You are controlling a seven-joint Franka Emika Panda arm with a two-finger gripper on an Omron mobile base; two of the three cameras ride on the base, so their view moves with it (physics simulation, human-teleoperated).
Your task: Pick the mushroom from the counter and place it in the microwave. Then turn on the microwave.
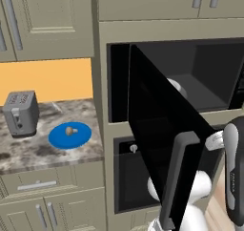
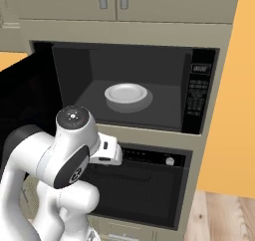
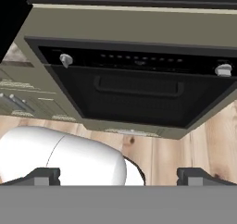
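Overhead, the microwave [image 2: 134, 85] gapes above the counter [image 1: 28, 151] (speckled); pincer [image 3: 118, 177] spread wide, empty.

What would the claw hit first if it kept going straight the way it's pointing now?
Probably the black oven below the microwave: the open claw looks along its fingertips at the oven door and horizontal handle, nothing held between. Depth is unclear, so the gap is uncertain.
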